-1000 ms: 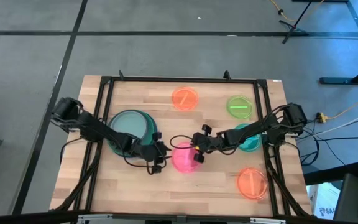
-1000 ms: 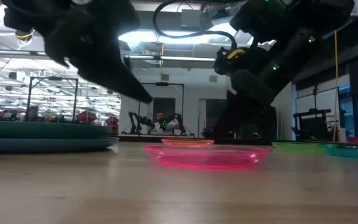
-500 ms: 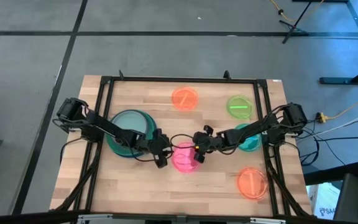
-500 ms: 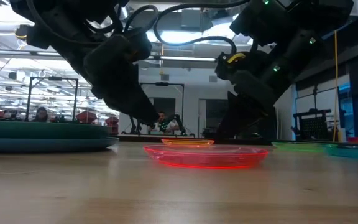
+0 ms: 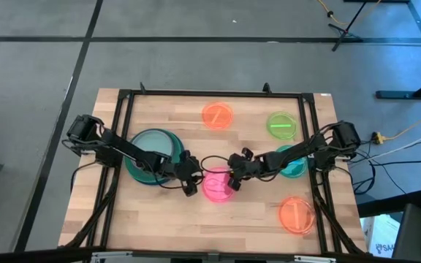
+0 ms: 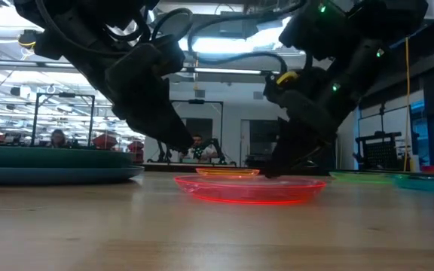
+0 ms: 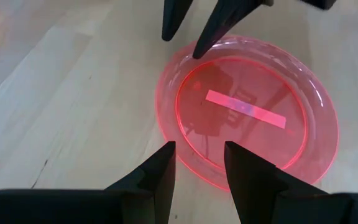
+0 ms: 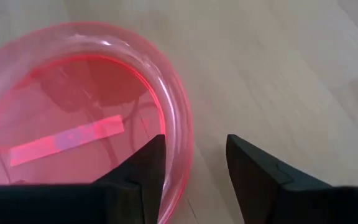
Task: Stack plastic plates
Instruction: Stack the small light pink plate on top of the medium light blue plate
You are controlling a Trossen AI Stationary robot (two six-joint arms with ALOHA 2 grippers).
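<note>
Left wrist view: the left gripper (image 7: 199,168) and right gripper (image 8: 191,160), each with fingers apart, are straddling opposite rim sections of the translucent pink plate (image 5: 218,184), which is lying flat near the table's (image 5: 152,230) centre. Thin and glossy, it is probably light, slightly flexible and slippery; its raised rim is offering the only purchase.

Low across the table, the pink plate (image 6: 251,187) sits flat at centre. The left arm (image 6: 126,68) slants down at its left edge, the right arm (image 6: 322,83) at its right. An orange plate (image 6: 227,172) lies just behind; stacked teal plates (image 6: 51,165) far left; a green plate (image 6: 360,177) right.
</note>
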